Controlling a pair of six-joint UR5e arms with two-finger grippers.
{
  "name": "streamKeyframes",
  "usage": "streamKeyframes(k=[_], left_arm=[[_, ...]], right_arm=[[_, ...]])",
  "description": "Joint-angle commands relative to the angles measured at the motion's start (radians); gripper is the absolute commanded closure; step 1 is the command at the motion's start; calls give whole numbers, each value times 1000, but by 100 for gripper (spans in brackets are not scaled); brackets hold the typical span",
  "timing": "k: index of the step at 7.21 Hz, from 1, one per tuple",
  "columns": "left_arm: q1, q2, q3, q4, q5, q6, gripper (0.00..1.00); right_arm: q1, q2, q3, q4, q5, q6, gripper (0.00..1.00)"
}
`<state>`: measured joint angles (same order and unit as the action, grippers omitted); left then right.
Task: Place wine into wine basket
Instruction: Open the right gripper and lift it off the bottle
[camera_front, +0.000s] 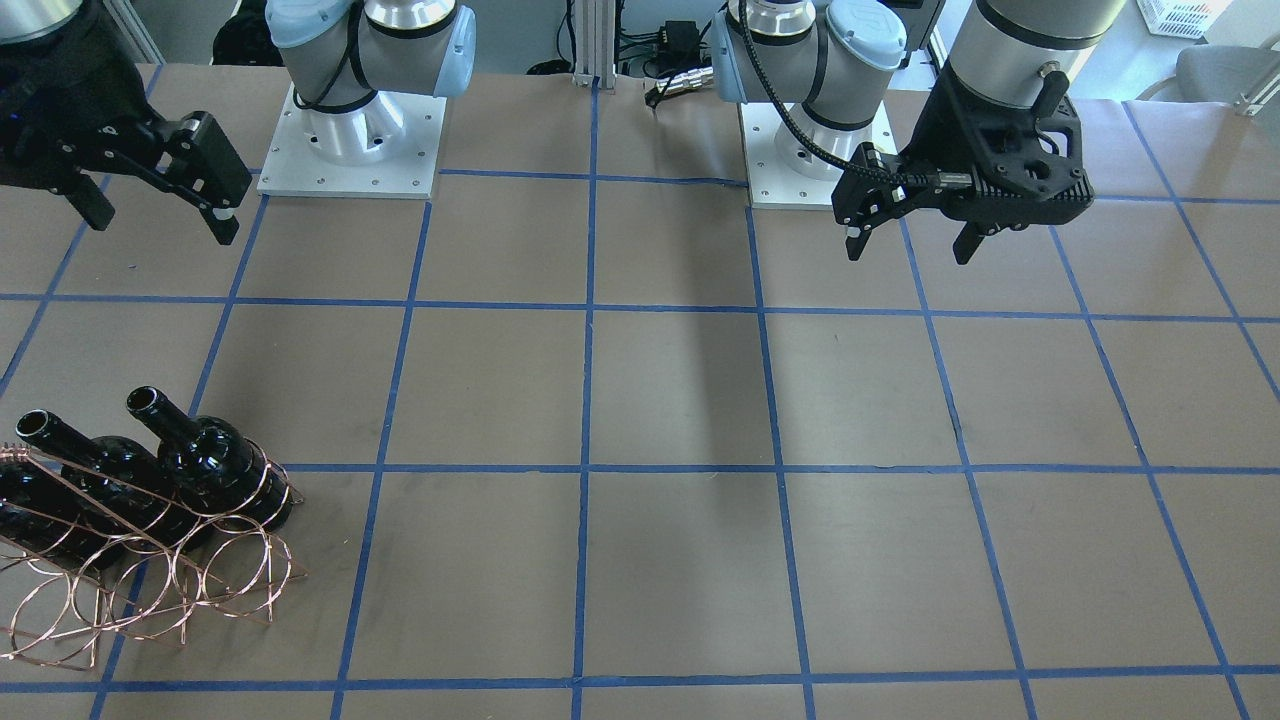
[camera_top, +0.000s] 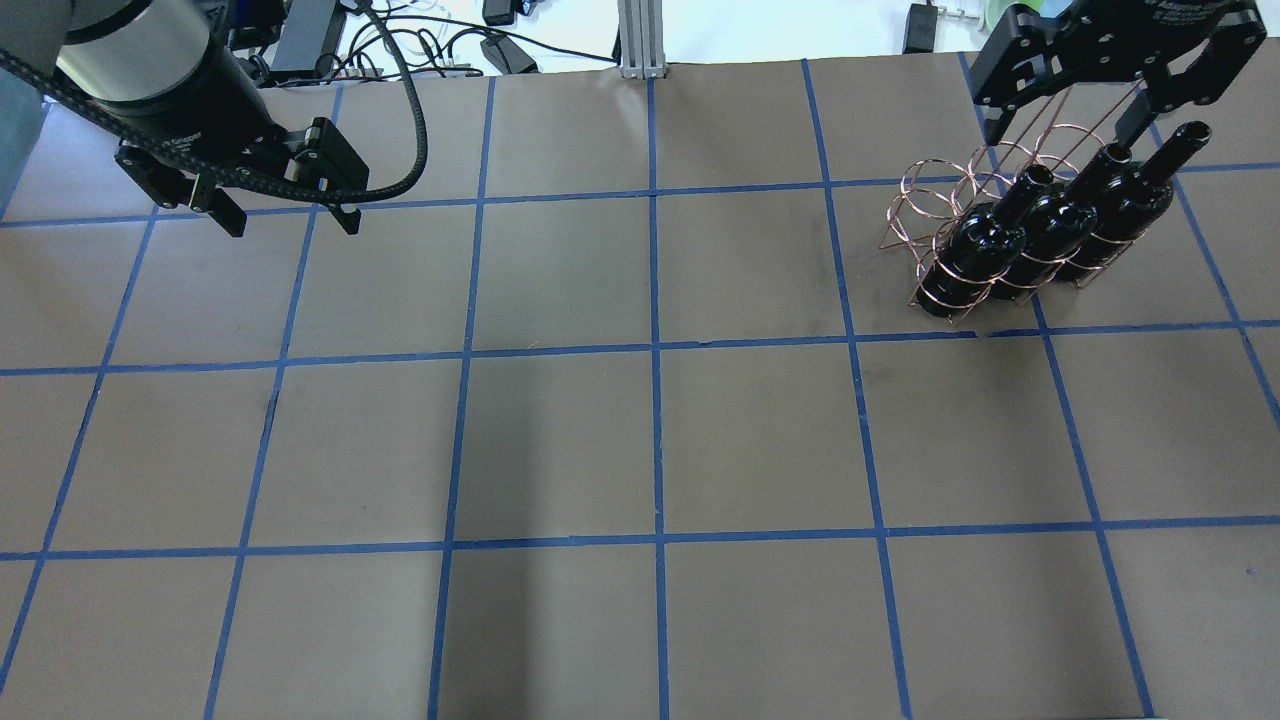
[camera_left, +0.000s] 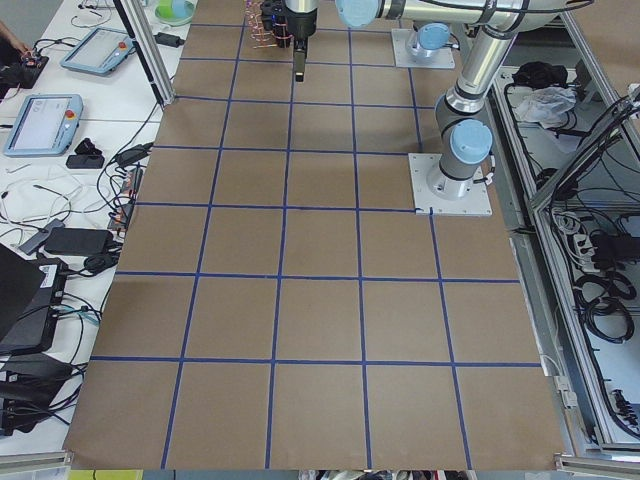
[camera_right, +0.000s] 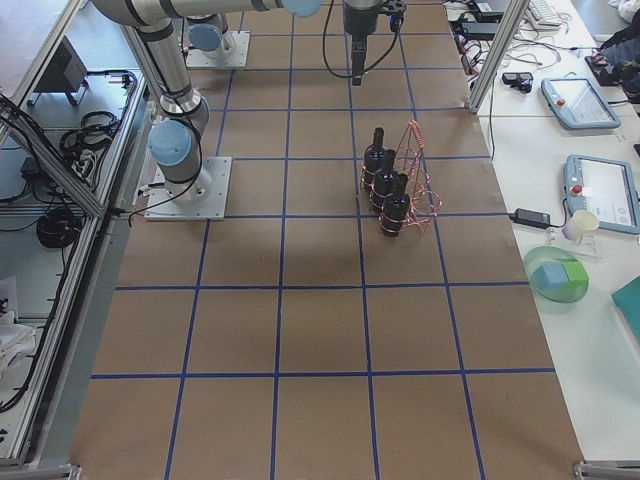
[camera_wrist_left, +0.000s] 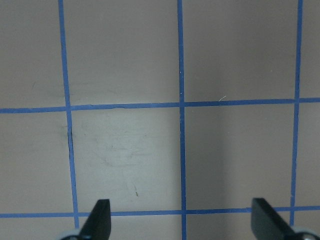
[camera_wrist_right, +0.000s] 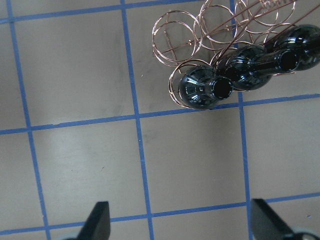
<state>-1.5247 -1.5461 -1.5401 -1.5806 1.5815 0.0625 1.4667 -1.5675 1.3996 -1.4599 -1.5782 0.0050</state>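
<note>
The wine (camera_wrist_right: 202, 89) is sitting in the wine basket (camera_top: 930, 200), neck raised and tilting toward 1 o'clock in the overhead view. It is one of three dark bottles (camera_top: 1050, 225) lying side by side in adjacent wire loops, and you cannot tell from these views which of the three is the task's own. The loops at the basket's 9 o'clock end are showing no bottle in them. The basket is standing on the table (camera_top: 660, 430) toward 2 o'clock from the table's centre in the overhead view. Judge the task as essentially done: every bottle that is showing is seated in the rack, and none is hanging in either gripper. What is left, at most, is pulling the arms clear. Check that the end bottle is not rolling out of its loop, since the wire is giving it only thin support. The right gripper (camera_front: 163, 220) is hanging above the table at the basket's 12 o'clock in the front-facing view, apart from the bottle necks. Its fingers are spreading wide, holding nothing and touching nothing. The left gripper (camera_top: 292, 222) is hovering toward 10 o'clock in the overhead view, well apart from the basket. It is also standing wide open, with only bare table between its fingertips (camera_wrist_left: 100, 220).
</note>
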Motion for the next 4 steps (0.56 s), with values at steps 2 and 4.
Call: streamKeyframes(k=[2, 4], left_arm=[[0, 1, 0, -1, 0, -1, 0], [0, 1, 0, 1, 0, -1, 0]], right_arm=[[3, -19, 9, 53, 55, 15, 0], [3, -17, 25, 46, 40, 13, 0]])
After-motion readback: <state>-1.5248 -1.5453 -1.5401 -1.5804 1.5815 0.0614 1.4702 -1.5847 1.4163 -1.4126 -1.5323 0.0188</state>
